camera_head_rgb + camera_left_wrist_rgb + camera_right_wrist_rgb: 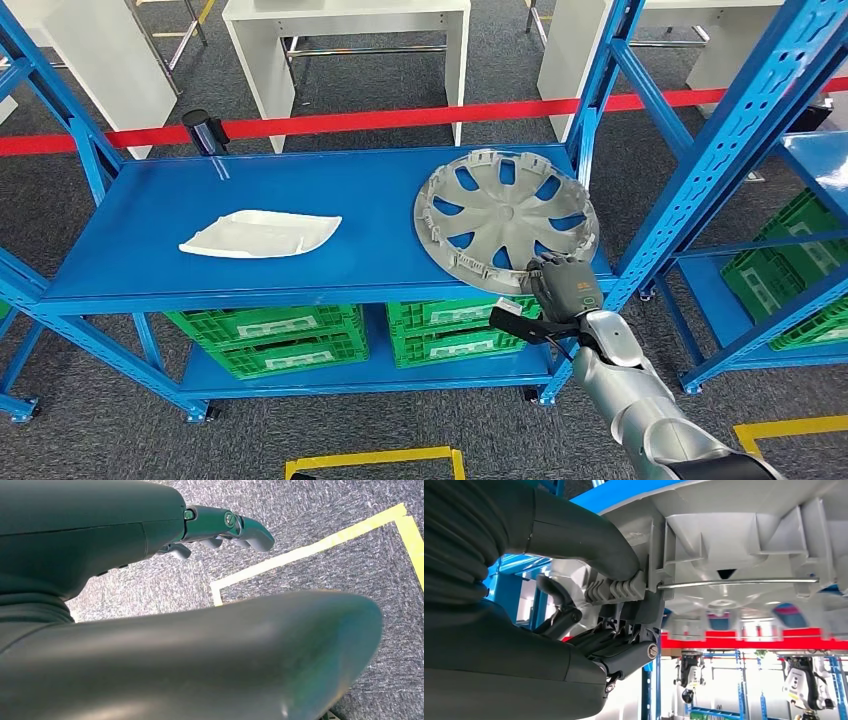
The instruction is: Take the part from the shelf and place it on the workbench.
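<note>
R hand (566,288) grips hubcap (505,217) rim at shelf's front edge
Hubcap lies at 3 o'clock on blue shelf (150,215), rim overhanging; thumb (589,540) clamps rim; white part (260,234) at 9 o'clock; L hand (220,527) hangs over carpet, fingers loosely apart, holding nothing.

Grey plastic hubcap (505,217) with spoke cutouts, inner side up with clips along the rim, on the right end of the blue shelf (250,190), near edge overhanging the front and pinched by the right hand (566,288).
</note>
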You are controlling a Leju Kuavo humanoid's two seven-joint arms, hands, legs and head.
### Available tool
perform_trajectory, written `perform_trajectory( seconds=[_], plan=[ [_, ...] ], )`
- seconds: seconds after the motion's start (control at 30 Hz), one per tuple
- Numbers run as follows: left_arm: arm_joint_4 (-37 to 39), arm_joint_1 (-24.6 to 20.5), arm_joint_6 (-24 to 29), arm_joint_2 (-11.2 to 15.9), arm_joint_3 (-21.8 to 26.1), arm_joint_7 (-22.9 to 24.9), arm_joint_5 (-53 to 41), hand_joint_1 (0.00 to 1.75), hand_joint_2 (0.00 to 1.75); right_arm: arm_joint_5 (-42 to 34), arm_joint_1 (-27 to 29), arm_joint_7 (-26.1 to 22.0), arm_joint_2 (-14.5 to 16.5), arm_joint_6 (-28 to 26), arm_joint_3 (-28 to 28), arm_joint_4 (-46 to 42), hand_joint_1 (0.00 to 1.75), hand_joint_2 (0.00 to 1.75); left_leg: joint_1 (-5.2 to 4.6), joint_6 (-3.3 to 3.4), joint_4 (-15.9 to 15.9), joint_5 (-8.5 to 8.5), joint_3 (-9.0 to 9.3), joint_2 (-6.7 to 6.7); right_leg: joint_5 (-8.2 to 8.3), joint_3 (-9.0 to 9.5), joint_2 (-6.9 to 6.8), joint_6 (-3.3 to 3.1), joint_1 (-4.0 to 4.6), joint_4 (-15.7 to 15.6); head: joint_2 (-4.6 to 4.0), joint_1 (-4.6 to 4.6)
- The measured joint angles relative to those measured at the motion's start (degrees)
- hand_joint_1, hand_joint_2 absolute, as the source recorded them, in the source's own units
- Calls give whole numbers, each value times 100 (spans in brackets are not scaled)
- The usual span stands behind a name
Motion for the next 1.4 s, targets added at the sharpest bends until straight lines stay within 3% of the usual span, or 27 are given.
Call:
perform_trajectory(
  seconds=[1.03,1.23,1.4],
  plan=[
    [-7,-1,24,0,0,-22,-15,0,175,-248,37,-205,0,70,-79,-59,175,175,0,1,0,0,-1,0,0,0,-1,0,0,0,0,0],
    [-10,-19,38,0,-2,-91,-111,0,175,-1211,137,-743,33,485,-415,-381,175,175,0,0,0,-1,-2,0,0,-1,-3,0,-4,0,0,0],
    [-11,-28,22,9,-22,-58,-248,0,175,-1913,232,-835,38,738,-534,-917,175,175,0,1,0,-1,-4,0,0,-3,-2,0,-4,0,0,0]
  ],
)
